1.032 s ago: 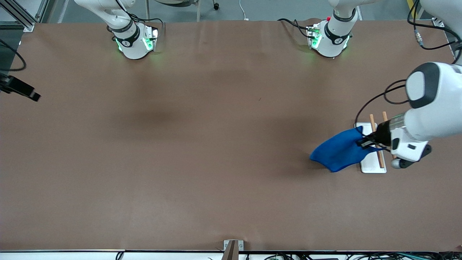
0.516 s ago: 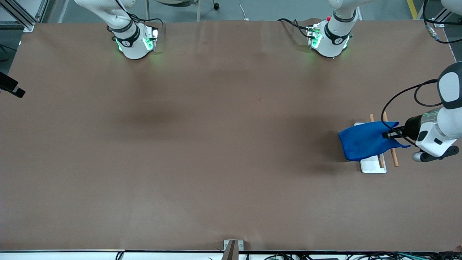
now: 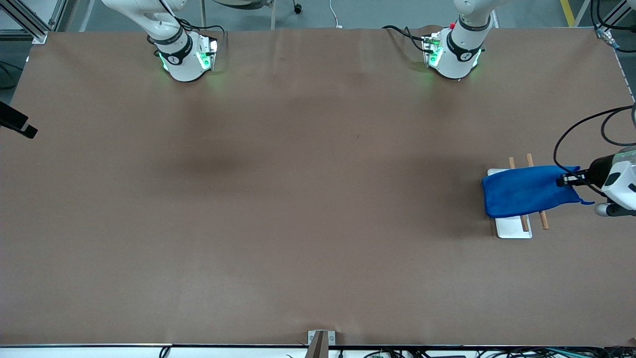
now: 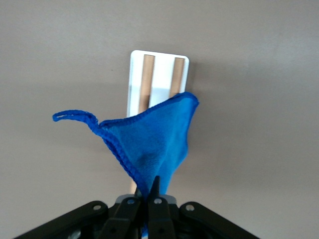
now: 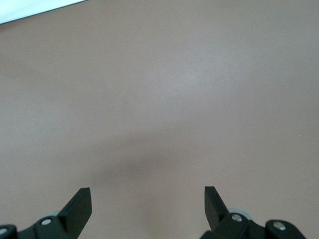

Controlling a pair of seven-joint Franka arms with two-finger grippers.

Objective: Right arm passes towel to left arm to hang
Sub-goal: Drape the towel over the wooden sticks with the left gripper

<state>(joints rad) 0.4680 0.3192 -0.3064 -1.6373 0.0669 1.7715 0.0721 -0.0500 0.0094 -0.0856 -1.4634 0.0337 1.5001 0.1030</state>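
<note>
we see a wide brown table (image 3: 298,199) from above, with two white robot arms based along its upper edge. the left arm (image 3: 618,176) reaches in from the table's end on its own side, and its base, wrist and gripper show in the front view. the left gripper (image 3: 571,179) is clenched on one edge of the towel (image 3: 526,191), a small bright blue cloth. in the left wrist view the two fingers (image 4: 154,199) press together with the cloth pinched between them, and the towel (image 4: 149,144) spreads away from the grip, with a thin loop of blue hem trailing off one corner.

the towel lies draped over a small rack (image 3: 514,226) near the left arm's end of the table. the rack is a white flat base carrying two thin wooden rods (image 3: 544,219) set side by side. the cloth covers the middle of both rods, so we see only their ends sticking out past it, on the side nearer the front camera and on the side nearer the arm bases. in the left wrist view the white base and rods (image 4: 159,82) show just past the cloth's edge.

the right arm (image 3: 174,44) waits; in the front view we see its green-lit base and dark fingertips. the right gripper (image 5: 147,204) is released, fingers spread wide over bare brown table, holding nothing.
</note>
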